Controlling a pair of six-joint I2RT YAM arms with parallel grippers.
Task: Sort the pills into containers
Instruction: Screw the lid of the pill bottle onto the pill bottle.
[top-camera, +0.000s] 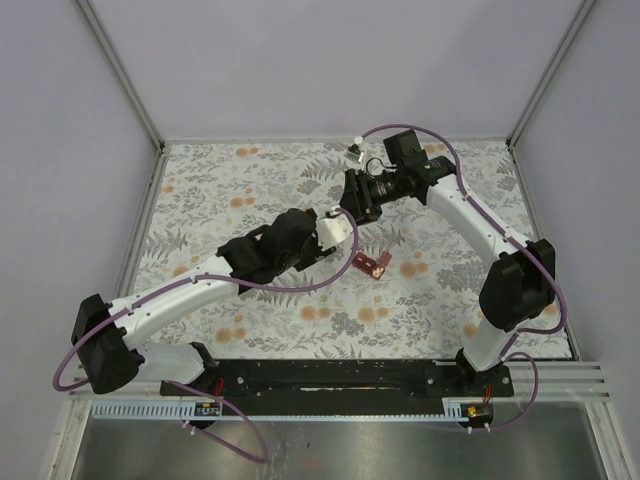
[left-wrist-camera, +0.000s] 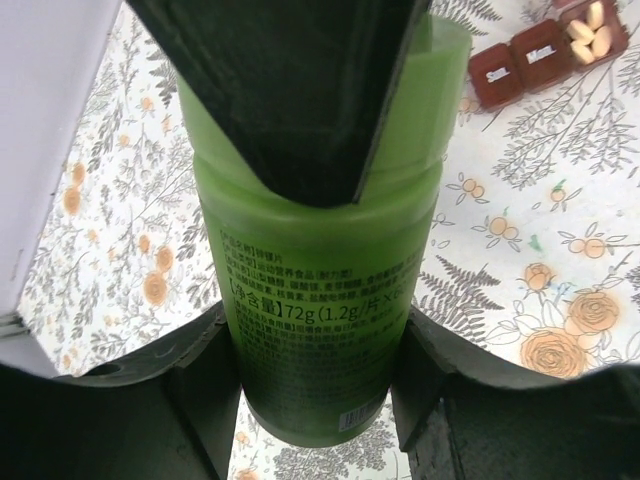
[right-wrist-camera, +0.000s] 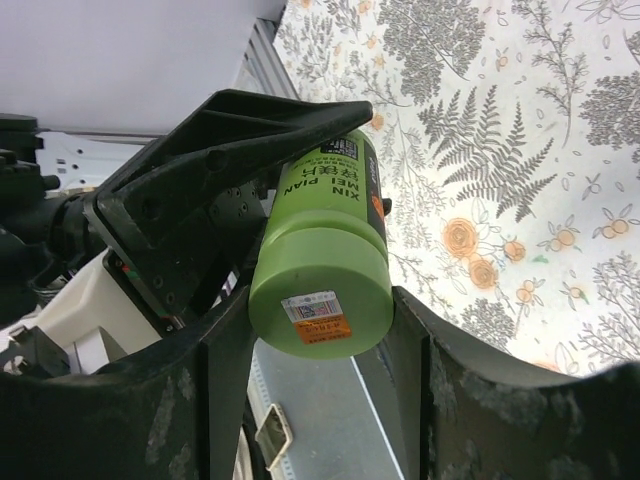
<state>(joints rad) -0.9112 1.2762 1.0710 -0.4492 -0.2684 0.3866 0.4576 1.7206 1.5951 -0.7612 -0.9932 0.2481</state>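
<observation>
The left hand (left-wrist-camera: 315, 335) is closed on the lower body of the green bottle (left-wrist-camera: 310, 250). One finger presses each side, so the hand is open only as wide as the bottle. The right hand (right-wrist-camera: 322, 300) pinches the same bottle in the same way at its cap (right-wrist-camera: 320, 285).

The bottle is thus held between both hands, lifted above the middle of the flower-printed tabletop (top-camera: 200, 200). In the left wrist view its long axis runs from 6 to 12 o'clock. The base is farthest from the camera and the cap points to 12, half hidden under a black finger of the right hand. In the right wrist view the cap faces the camera at 6 o'clock and the printed body recedes toward 1 o'clock.

The dark-red pill box (top-camera: 370, 264) lies on the tabletop at about 4 o'clock from the hands, and pale pills (left-wrist-camera: 588, 35) show in one end compartment.
</observation>
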